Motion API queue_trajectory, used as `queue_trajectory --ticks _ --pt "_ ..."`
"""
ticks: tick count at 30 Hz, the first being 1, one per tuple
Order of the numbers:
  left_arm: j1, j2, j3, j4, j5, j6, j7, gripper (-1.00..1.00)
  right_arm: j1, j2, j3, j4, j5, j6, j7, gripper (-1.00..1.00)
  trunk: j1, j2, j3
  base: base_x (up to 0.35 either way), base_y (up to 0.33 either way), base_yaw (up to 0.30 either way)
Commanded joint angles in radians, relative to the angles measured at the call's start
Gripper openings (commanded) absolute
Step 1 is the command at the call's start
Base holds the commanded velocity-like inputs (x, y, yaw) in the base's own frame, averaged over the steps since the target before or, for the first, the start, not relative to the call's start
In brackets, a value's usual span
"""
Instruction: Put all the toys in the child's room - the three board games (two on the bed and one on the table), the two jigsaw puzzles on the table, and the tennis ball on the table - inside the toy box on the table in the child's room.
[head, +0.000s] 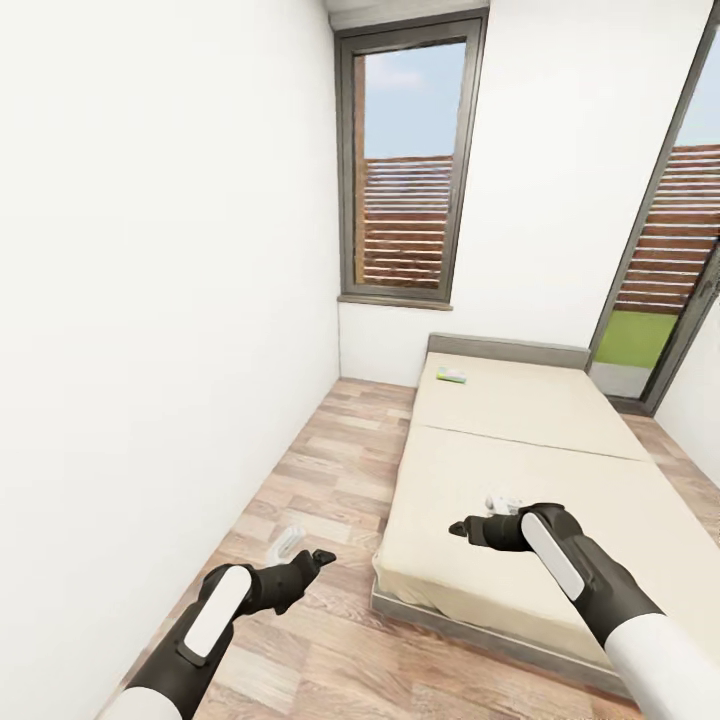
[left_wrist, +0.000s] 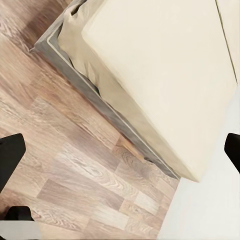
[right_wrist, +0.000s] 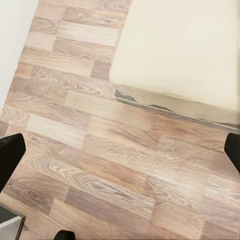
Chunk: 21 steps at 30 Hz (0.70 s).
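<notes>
Two grippers up, both empty. Left gripper (head: 303, 553) hangs over the wood-plank floor (head: 320, 470) between the white wall (head: 160, 280) and the bed (head: 520, 470); in its wrist view the dark fingertips (left_wrist: 11, 155) sit at opposite edges of the frame, so the jaws stand wide apart with nothing between. Right gripper (head: 478, 515) hangs above the near part of the bed's beige sheet; its fingertips (right_wrist: 10, 157) are likewise spread to the frame edges, jaws apart, nothing held.

Wrist views look down: left wrist shows a bed corner, its grey frame (left_wrist: 90, 90) and folded sheet edge over floor planks; right wrist shows mostly floor with a bed corner (right_wrist: 175, 60) at one side. Neither wrist view carries a toy.

Head view adds the rest: one board game (head: 452, 376), a small flat green-and-white box, lies on the far end of the bed just beside the low headboard (head: 510, 350), at the bed's left edge. It is well apart from both grippers, farther along the bed beyond the right gripper. Tall dark-framed window (head: 408, 160) stands behind it, a second glazed opening (head: 660, 280) at right.
</notes>
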<state>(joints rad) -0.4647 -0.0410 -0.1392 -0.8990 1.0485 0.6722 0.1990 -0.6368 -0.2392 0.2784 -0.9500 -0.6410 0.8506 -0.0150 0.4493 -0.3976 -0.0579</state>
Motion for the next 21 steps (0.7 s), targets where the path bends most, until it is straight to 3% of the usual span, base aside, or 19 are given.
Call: queue_trajectory --ticks 1,15,21 --pt "0.0 0.001 0.0 -0.001 0.011 0.002 0.008 1.0 0.0 -0.003 0.002 0.001 -0.002 -0.003 -0.001 1.0 0.001 -0.002 -0.002 0.0 0.0 -0.073" --pt "0.005 0.005 -0.002 0.0 0.009 0.001 0.0 1.0 0.005 -0.014 0.0 0.002 -0.003 -0.083 0.005 1.0 0.001 -0.002 -0.002 0.006 0.0 -0.027" --pt "0.006 0.006 -0.006 0.0 0.006 0.0 -0.001 1.0 0.006 -0.008 0.002 -0.004 -0.003 -0.087 0.016 1.0 0.001 -0.002 -0.002 0.154 0.0 -0.049"
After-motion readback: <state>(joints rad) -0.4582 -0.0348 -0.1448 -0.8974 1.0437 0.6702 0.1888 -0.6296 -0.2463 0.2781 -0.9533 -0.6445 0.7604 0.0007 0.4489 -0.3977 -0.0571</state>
